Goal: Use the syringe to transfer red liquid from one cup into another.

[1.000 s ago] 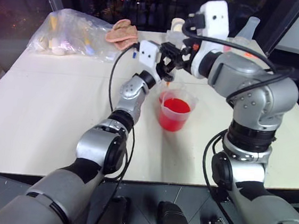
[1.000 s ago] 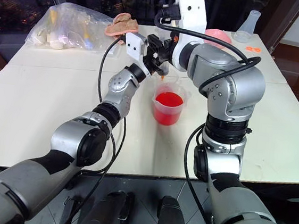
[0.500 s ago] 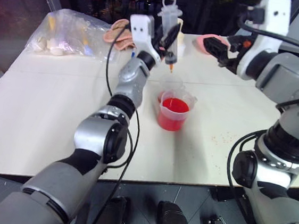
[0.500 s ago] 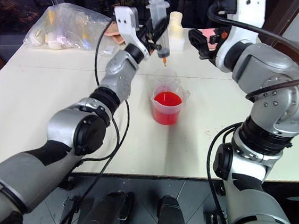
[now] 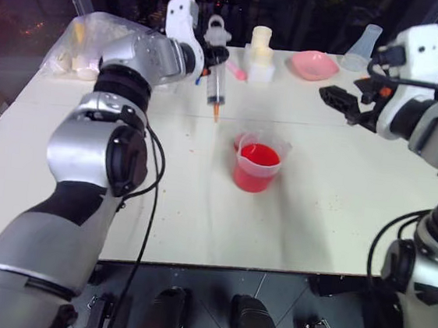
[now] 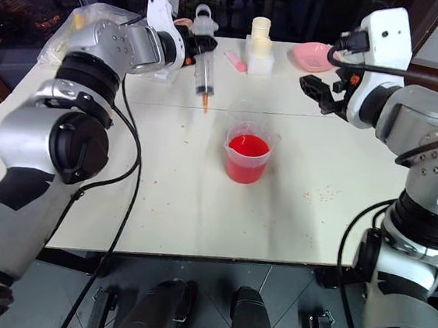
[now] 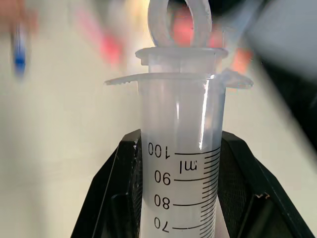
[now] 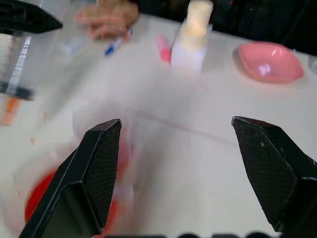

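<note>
left gripper [image 6: 190, 47] pinches the syringe [image 6: 204, 67] upright, tip down; right gripper [image 5: 337, 103] spread wide, empty.

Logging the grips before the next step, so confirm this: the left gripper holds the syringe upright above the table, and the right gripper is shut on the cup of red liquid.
Wrong on the right gripper: the right wrist view shows it open and empty, apart from the cup of red liquid. The left gripper does hold the syringe upright above the table.

Clear glossy plastic syringe [image 5: 218, 82] and cup [image 5: 256, 164] — matt, smooth pale table [image 5: 78, 165].
</note>
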### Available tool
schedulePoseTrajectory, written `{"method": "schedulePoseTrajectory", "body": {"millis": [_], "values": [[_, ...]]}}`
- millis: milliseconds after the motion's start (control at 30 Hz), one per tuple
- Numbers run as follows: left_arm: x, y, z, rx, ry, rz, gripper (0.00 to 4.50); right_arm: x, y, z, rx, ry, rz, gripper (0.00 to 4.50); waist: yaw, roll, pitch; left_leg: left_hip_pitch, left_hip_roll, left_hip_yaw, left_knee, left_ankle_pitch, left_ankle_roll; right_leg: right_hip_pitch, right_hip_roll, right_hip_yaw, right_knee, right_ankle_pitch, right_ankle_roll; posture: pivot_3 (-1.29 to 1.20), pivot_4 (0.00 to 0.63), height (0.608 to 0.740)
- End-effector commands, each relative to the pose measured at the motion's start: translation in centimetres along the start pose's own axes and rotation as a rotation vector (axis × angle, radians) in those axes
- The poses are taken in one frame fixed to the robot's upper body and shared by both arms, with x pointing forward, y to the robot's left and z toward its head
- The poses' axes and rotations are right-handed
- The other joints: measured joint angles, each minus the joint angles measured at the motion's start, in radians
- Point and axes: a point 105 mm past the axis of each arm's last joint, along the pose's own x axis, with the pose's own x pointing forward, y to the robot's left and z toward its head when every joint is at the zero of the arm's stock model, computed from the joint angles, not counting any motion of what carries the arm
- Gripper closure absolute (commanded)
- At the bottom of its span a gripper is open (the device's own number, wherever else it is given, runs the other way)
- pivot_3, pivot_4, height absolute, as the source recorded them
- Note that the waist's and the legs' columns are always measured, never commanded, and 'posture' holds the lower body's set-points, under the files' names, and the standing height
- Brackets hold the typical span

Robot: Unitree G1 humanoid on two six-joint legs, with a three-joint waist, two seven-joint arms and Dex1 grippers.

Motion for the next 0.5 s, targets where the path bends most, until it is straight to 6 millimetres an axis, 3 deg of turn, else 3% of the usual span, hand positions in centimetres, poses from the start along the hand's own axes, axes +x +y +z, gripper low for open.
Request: {"method": "schedulePoseTrajectory", "body": {"millis": [33, 200, 500], "values": [[-0.9, 1.5, -1.6, 0.071, 0.123, 0.118, 2.99, -1.2, 0.5, 0.5, -0.117, -0.016, 0.041, 0.83, -0.003, 0.0, 0.0, 0.0, 0.0, 0.0, 0.0, 0.0, 0.0, 0.0, 0.0, 0.0, 0.0, 0.0, 0.0, 0.0, 0.15, 0.74], [-1.2, 5.9, -6.6, 0.023, 0.311, 0.332, 2.99, -2.6, 1.8, -0.2, -0.231, 0.005, 0.15, 0.83, -0.004, 0.0, 0.0, 0.0, 0.001, 0.001, -0.001, 0.0, -0.001, -0.001, -0.001, 0.002, 0.0, 0.0, 0.0, 0.0, 0.15, 0.74], [-1.7, 7.8, -10.3, -0.021, 0.4, 0.444, 2.99, -4.3, 5.3, -0.5, -0.341, -0.027, 0.382, 0.83, 0.025, -0.001, 0.001, -0.003, 0.0, 0.0, 0.001, -0.002, -0.004, -0.002, -0.005, 0.002, -0.002, 0.0, 0.0, 0.0, 0.15, 0.74]]}}
